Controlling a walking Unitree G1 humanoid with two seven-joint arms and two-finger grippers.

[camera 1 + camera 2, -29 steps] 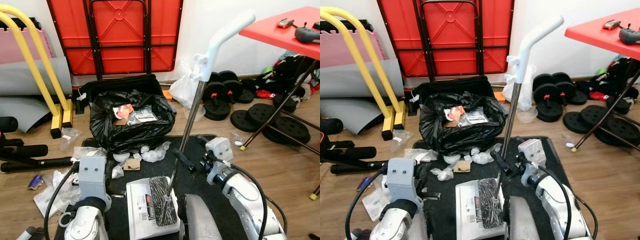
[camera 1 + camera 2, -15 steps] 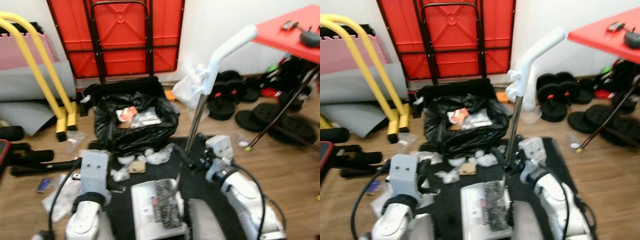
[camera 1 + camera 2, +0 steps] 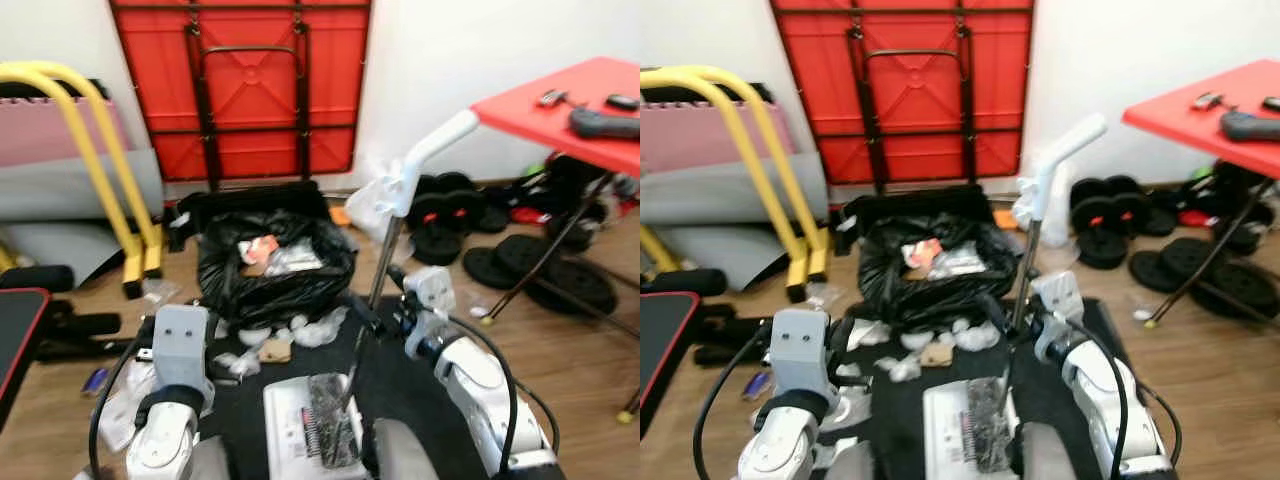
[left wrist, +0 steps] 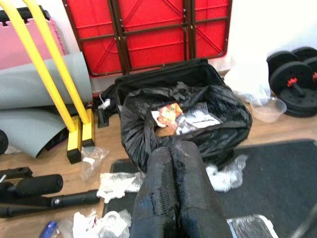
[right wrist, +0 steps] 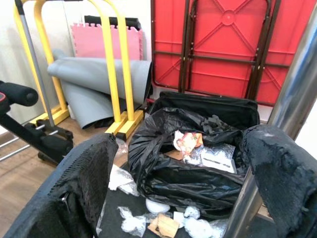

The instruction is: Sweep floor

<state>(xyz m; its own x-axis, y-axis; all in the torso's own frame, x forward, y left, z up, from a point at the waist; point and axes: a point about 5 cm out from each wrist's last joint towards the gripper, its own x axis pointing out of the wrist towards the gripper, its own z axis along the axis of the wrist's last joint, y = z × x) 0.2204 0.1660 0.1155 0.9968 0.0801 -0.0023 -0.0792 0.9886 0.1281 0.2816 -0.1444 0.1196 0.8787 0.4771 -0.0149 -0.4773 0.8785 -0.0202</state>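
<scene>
Right tool [image 3: 375, 312] fingers spread wide, broom [image 3: 383, 262] metal pole resting against one finger, not clamped. Broom stands upright on black mat [image 3: 400, 365], bristles on white dustpan [image 3: 292, 432]. Left tool [image 4: 170, 191] fingers pressed together, empty. Black trash bag [image 3: 272, 262] open just behind mat, crumpled plastic scraps [image 3: 308, 328] at its base

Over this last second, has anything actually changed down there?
Mostly the camera tipped up. The right claw has moved but is still beside the metal broom pole with white handle, fingers open. The black trash bag and scattered plastic wrappers stayed put.
</scene>
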